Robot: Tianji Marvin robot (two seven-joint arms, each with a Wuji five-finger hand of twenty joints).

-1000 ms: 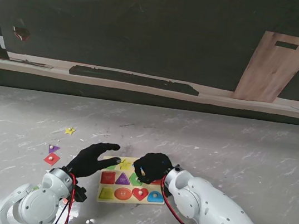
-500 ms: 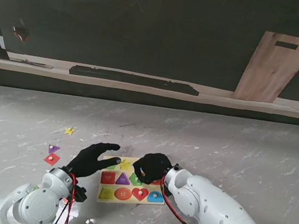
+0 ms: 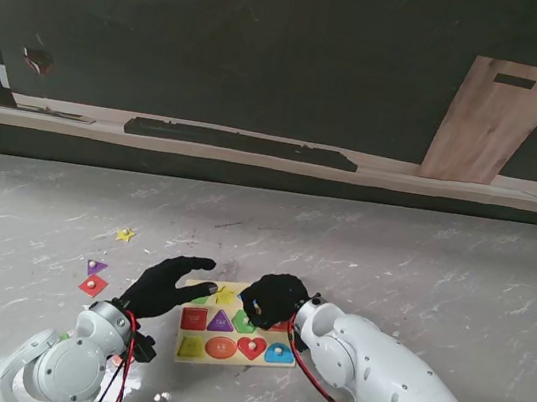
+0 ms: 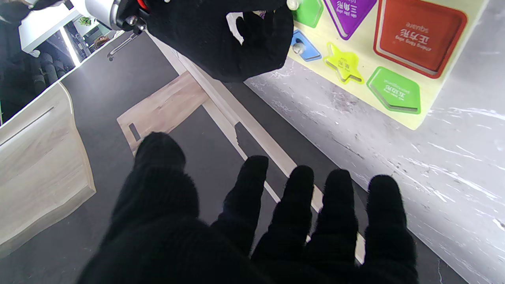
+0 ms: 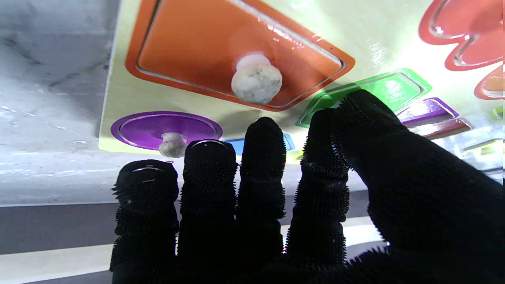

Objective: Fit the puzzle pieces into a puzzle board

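The right hand (image 3: 272, 301), fingers curled, grip unclear, is poised over the puzzle board (image 3: 194, 348); the left hand (image 3: 167, 285) is held wide; gentle, level pressing is advised.

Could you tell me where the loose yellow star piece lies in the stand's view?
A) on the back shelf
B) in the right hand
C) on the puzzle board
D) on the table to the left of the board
D: the yellow star lies on the table, left of the puzzle board.

Marble table (image 3: 390, 270): puzzle board (image 3: 190, 335), star (image 3: 125, 235), two loose pieces (image 3: 93, 277).
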